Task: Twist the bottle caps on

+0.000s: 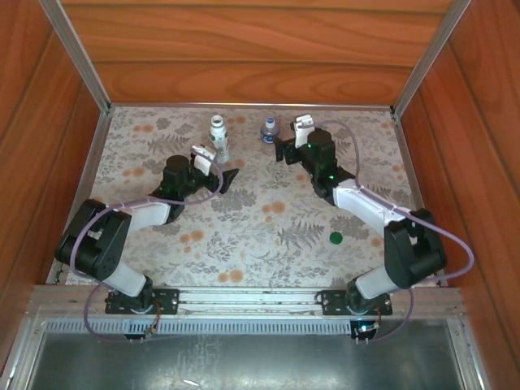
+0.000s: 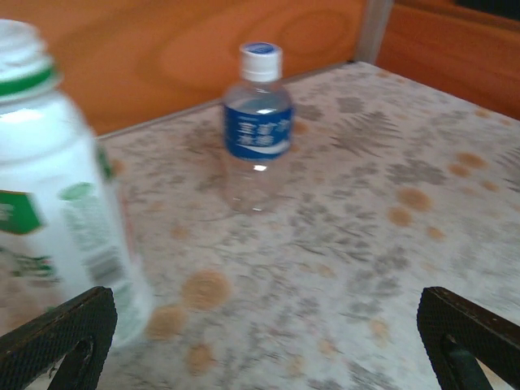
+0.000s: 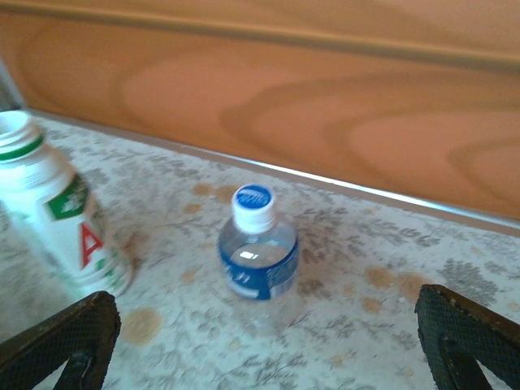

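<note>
The left gripper (image 2: 260,345) is spread wide and empty, just beside the white bottle (image 2: 49,187), whose neck is uncapped. The right gripper (image 3: 260,337), also wide and empty, faces the clear bottle (image 3: 257,264), which has the blue cap (image 3: 253,203) on it. The green cap (image 1: 335,238) lies on the table (image 1: 244,227), well apart from both bottles.

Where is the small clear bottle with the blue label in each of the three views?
Top external: the clear bottle is in the upper part, just right of centre.
Left wrist: it is in the upper middle.
Right wrist: it is at centre, slightly low.
Shared landmark: the white bottle, left of it in every view.
</note>
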Controlling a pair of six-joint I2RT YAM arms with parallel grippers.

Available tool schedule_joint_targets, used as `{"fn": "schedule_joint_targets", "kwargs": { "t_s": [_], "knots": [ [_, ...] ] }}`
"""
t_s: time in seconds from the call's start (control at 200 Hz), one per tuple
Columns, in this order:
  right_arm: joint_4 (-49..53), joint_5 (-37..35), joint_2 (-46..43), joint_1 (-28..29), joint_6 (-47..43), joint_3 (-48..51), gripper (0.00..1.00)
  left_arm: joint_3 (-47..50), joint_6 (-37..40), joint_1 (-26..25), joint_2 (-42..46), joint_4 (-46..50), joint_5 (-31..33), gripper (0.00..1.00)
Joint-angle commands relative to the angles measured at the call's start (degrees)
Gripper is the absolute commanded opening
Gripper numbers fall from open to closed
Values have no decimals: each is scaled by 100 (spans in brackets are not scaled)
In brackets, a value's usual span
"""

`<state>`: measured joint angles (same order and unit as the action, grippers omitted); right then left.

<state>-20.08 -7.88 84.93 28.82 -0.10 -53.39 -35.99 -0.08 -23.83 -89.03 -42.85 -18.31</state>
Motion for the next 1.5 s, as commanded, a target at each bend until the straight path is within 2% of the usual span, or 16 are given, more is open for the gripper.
{"fn": "schedule_joint_targets", "kwargs": {
  "t_s": [0.0,0.08,0.2,0.33,0.655,0.754,0.909,1.259,1.379,1.499],
  "knots": [
    [10,1172,-348,-28,-32,446,100,-233,-37,123,-196,-94,878,100],
    [-186,1560,-489,94,31,650,100,-391,-44,199,-397,-96,1114,100],
    [-160,1548,-550,542,-212,704,100,-594,11,255,-634,-100,1361,100],
    [-143,1589,-428,910,-254,634,100,-932,297,263,-973,-99,1250,100],
    [-301,1598,39,1183,-109,454,100,-1539,-19,579,-1571,-111,990,100],
    [-344,1590,109,1203,-96,435,100,-1712,-47,675,-1714,-111,737,100],
    [-361,1542,180,1208,-78,408,100,-1986,-33,808,-1938,-127,17,100],
    [-338,1510,209,1211,-57,453,100,-2503,-62,898,-2460,-139,-481,100],
    [-339,1509,227,1205,-17,492,100,-2574,-27,907,-2557,-162,-540,91],
    [-352,1502,247,1206,9,504,100,-2602,7,910,-2609,-165,-657,77]
  ]
}}
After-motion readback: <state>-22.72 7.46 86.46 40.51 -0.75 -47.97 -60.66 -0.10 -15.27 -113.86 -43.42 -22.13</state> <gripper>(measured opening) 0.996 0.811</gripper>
